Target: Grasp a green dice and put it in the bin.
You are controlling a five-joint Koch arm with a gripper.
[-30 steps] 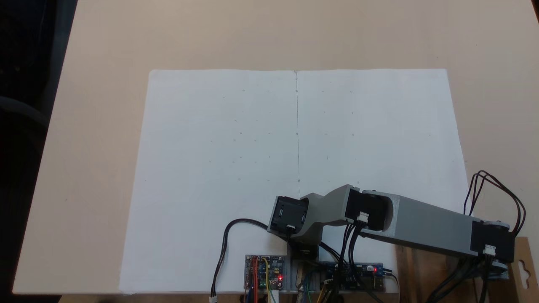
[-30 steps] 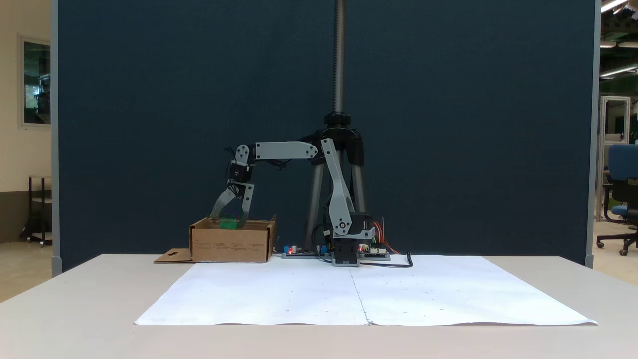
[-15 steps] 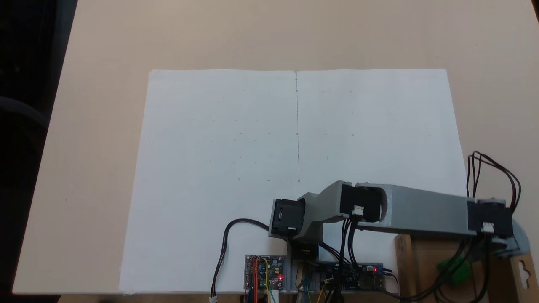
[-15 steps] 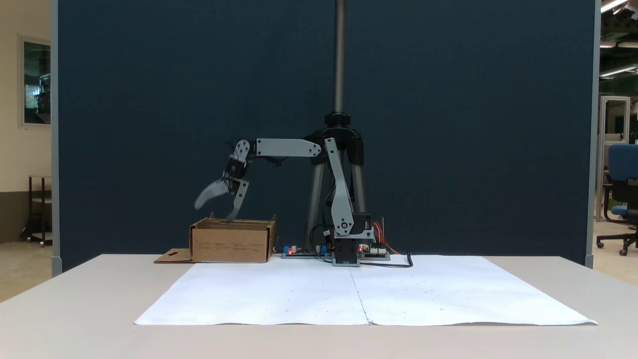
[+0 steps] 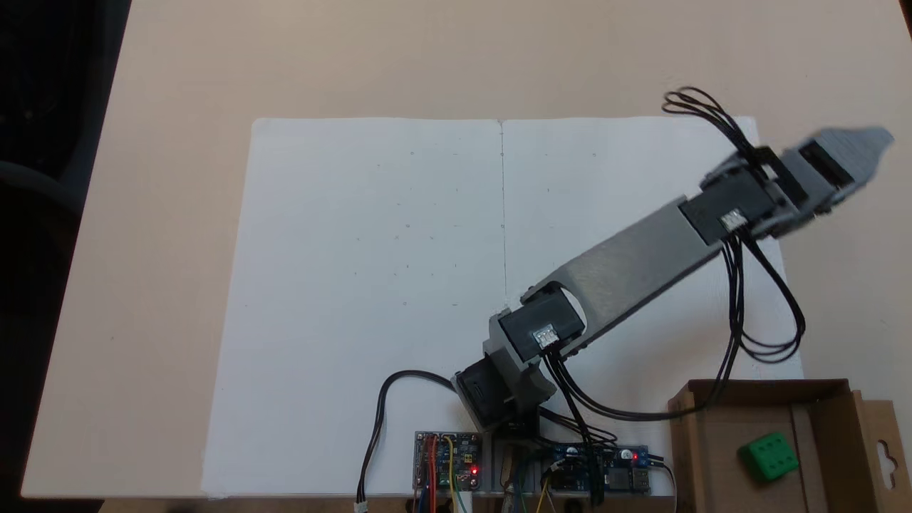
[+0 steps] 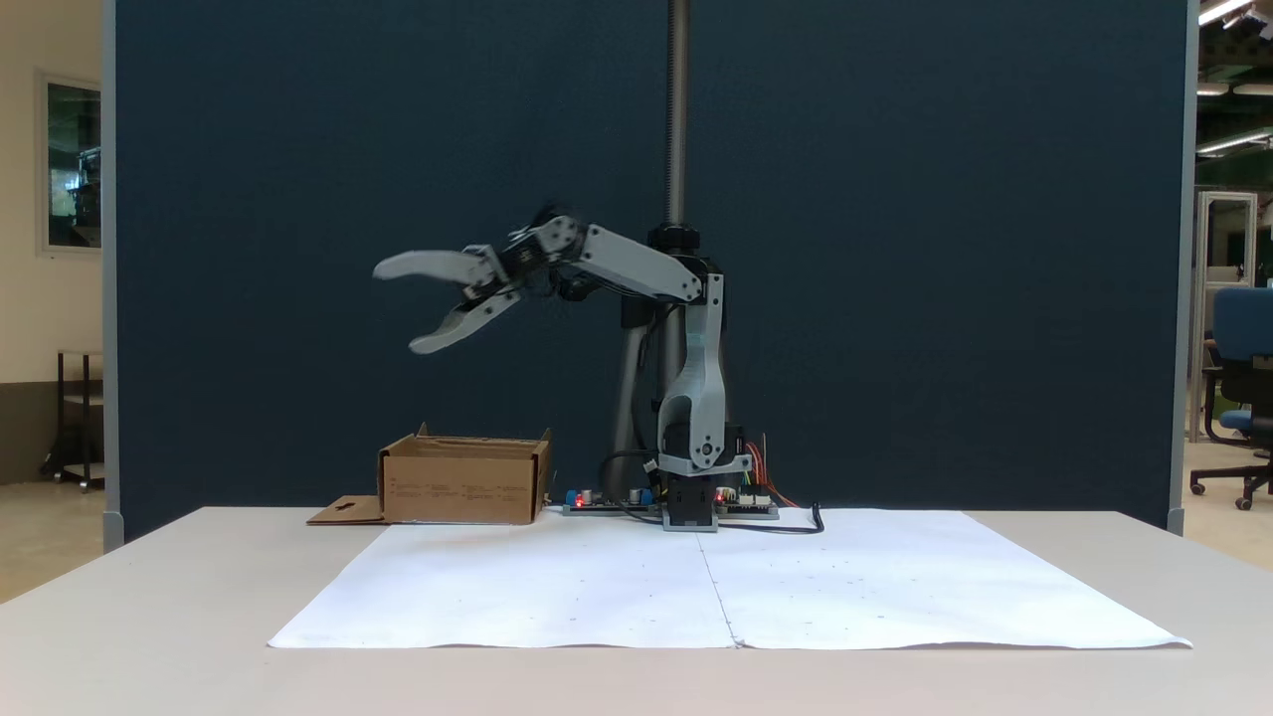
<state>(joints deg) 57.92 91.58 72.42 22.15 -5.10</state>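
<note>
The green dice (image 5: 768,456) lies on the floor of the bin (image 5: 719,442), a brown cardboard box at the bottom right of a fixed view looking down. From the front, the bin (image 6: 463,481) stands left of the arm's base, and its walls hide the dice. My gripper (image 6: 402,306) is raised high above the table, level with the arm's elbow, pointing left. It is open and holds nothing between its jaws. From above, the gripper (image 5: 866,153) reaches out over the right edge of the white paper (image 5: 427,249), well away from the bin.
Circuit boards (image 5: 447,462) and loose cables (image 5: 755,313) sit at the arm's base. A flap with a hang-hole (image 5: 885,452) sticks out of the bin's right side. A tripod pole (image 6: 677,119) rises behind the arm before a dark blue panel.
The gripper let go of the green dice inside the bin, then rose with jaws open and swung away from the box, out over the paper's edge.
</note>
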